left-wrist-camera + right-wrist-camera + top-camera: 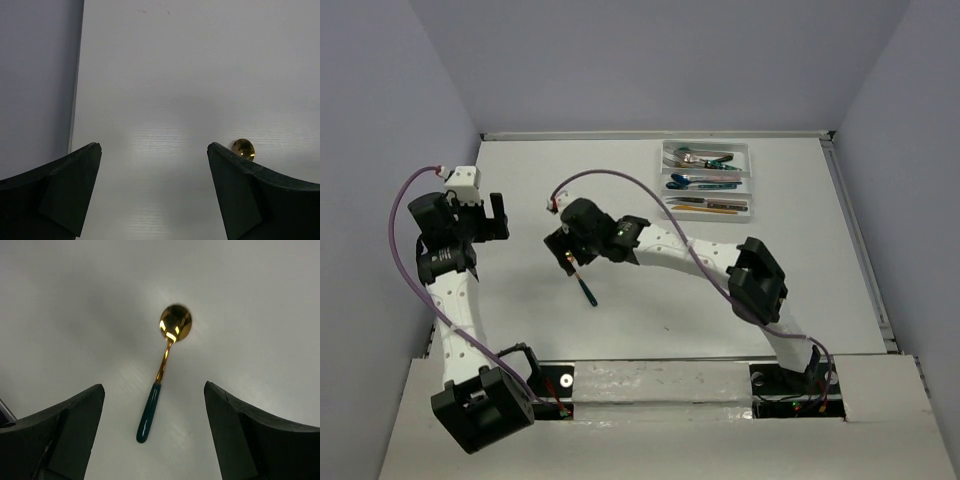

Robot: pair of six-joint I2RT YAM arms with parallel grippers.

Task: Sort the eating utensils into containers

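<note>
The gold spoon (159,374) is slim, with a polished oval bowl that throws bright highlights, a thin gold neck and a glossy rounded teal handle. It lies flat on the matte white table (620,170), left of centre and well apart from the cutlery tray (750,148).

In the top view the spoon (588,289) has its long axis running mostly near to far. The teal end points toward the arm bases and slightly right, and the bowl end is tucked under the right gripper (565,252). In the right wrist view the bowl points away from the camera and a little right, the handle slanting back to the lower left.

The right gripper (154,387) has its dark, wedge-shaped fingers (65,435) spread wide. The spoon lies in the gap between them on the table surface, closer to neither, and no pad touches it.

The left gripper (154,145) is likewise fully spread and holds nothing. Only the round gold bowl of the spoon (243,149) peeks out just past its right-hand finger (250,195).

The tray is white, rectangular moulded plastic at the far right of the table, split into three long parallel compartments. It holds other utensils (705,182) lying lengthwise: silver with pink and teal in the far slot, blue in the middle, gold and dark in the near one.
</note>
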